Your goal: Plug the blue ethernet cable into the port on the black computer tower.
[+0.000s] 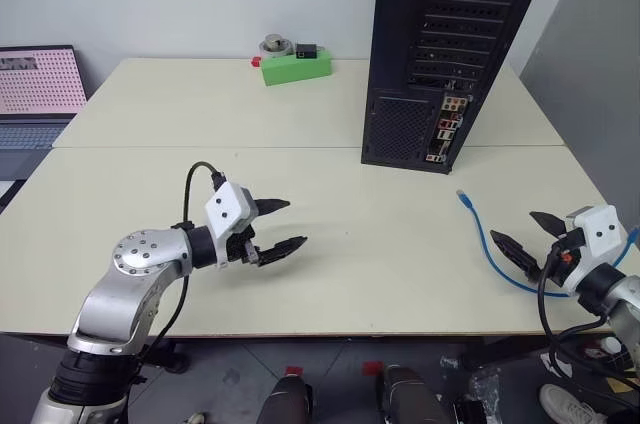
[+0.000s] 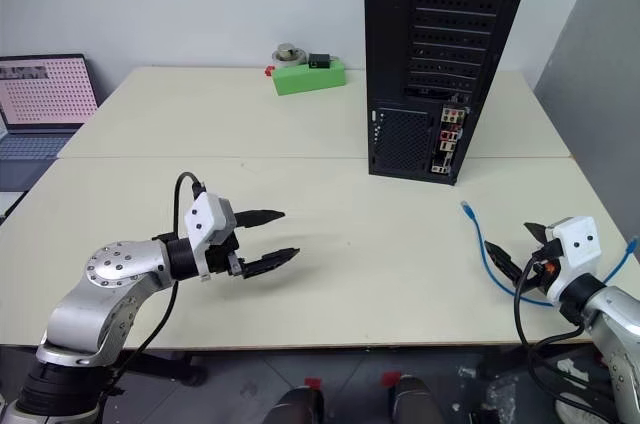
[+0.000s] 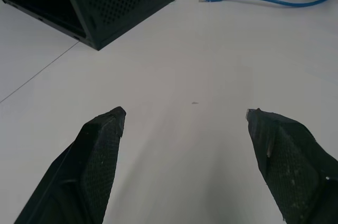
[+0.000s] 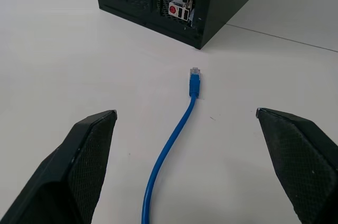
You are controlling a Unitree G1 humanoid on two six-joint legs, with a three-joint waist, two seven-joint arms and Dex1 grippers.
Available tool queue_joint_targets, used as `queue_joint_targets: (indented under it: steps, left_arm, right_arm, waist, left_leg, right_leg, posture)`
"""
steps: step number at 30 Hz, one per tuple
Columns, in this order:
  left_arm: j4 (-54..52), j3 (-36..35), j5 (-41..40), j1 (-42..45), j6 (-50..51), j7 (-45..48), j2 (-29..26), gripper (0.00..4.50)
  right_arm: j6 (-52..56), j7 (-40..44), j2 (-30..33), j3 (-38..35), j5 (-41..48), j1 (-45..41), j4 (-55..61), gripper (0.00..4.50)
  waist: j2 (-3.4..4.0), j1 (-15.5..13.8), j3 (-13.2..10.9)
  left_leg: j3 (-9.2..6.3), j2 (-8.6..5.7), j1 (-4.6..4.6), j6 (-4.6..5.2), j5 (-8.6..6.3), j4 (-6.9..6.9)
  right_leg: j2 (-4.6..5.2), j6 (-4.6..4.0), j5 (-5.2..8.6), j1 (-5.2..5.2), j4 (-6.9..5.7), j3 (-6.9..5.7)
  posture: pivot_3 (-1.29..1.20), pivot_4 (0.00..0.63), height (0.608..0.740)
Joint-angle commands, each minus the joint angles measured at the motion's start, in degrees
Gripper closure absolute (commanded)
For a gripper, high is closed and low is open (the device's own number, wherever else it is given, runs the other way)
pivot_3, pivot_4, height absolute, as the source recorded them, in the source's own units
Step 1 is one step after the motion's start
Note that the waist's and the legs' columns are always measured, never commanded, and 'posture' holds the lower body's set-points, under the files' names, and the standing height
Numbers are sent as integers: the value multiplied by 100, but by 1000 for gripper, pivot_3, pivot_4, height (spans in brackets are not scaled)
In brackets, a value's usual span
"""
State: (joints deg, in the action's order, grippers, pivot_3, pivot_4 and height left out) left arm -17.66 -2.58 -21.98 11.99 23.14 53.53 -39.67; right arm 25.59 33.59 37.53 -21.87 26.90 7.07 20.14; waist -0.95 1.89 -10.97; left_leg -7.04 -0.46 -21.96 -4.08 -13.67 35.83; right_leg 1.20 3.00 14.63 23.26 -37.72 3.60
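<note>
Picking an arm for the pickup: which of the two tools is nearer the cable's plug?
The right tool. Open, it hangs just beside the blue cable, whose plug lies straight ahead of it. The left tool is also open, farther off over mid-table.

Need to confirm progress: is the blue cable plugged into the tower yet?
Not plugged in. The blue ethernet cable lies loose on the table, short of the black computer tower.

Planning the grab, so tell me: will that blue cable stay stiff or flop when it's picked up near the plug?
The blue cable lies in loose curves on the table, so it will probably droop. It is thin, likely light. The plug looks rigid, so only that tip should hold its aim.
</note>
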Motion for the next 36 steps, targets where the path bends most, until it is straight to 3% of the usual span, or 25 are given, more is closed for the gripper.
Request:
queue_joint_targets:
  steps: [1, 17, 26, 36]
  left_arm:
    - [-207, -40, -102, 30, -60, 72, -65, 582]
    - [-361, 490, 49, 103, 86, -50, 77, 582]
    - [-13, 1109, 8, 836, 207, 152, 512, 582]
    - [1329, 1718, 603, 2048, -143, 182, 1312, 582]
  right_arm:
    - [-120, -30, 12, -112, -53, -72, 81, 5]
    - [13, -360, -276, 240, -311, -299, 101, 5]
    - [3, -641, -581, 737, -662, -878, -692, 5]
    - [-219, -917, -1027, 1086, -1099, -1915, -2198, 5]
  waist:
    - [0, 0, 0]
    - [0, 0, 0]
    - [-2, 0, 0]
    - [-1, 6, 1]
  left_leg:
    - [0, 0, 0, 0, 0, 0]
    - [3, 1, 1, 0, 0, 1]
    - [7, 0, 2, 0, 0, 4]
    - [11, -1, 2, 1, 1, 10]
  right_leg:
    - [0, 0, 0, 0, 0, 0]
    - [-1, 0, 0, 0, 0, 4]
    - [-5, 5, -5, 0, -1, 11]
    - [-10, 35, -32, 1, -2, 15]
  posture:
    - [0, 150, 740]
    - [0, 150, 740]
    - [0, 150, 740]
    - [0, 150, 740]
